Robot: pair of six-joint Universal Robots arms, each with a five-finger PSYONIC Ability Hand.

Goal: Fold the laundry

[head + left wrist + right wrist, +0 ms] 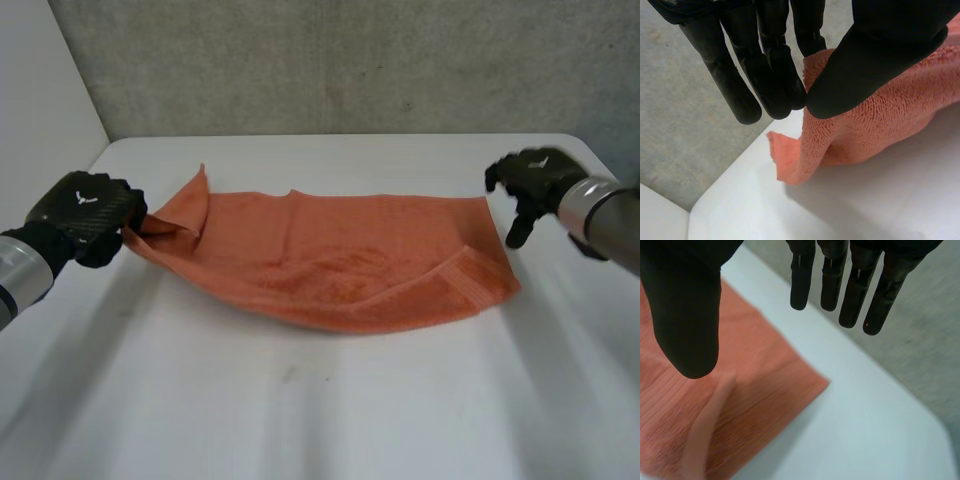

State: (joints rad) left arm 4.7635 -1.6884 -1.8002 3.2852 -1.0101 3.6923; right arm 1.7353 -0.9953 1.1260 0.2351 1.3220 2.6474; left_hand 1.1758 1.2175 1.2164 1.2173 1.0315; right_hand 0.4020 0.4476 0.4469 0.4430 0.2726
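Closest in: bare white table. Next the orange towel, lying across the table's middle w/ its long side running L to R, rumpled, not yet folded neatly. Near edge bows twd the front. At the near R corner the woven hem band is turned over on top of the cloth.

L hand sits at the towel's L end, abt level w/ the cloth's mid, knuckles up, fingers curled in. L wrist view: fingers and thumb closed together w/ a ridge of terry pinched btwn them. Towel is drawn up off the table to that pinch, and a small flap hangs below it. Just beside this hand the towel's far L corner stands up in a peak.

R hand is a bit farther back, over the table just beside the towel's far R corner, apart from the cloth. R wrist view: fingers straight, thumb held wide from them, gripping nothing. Towel corner lies flat under the thumb side, bare table under the fingertips.

Farthest: table's far edge, then grey concrete wall, w/ a white panel at the L
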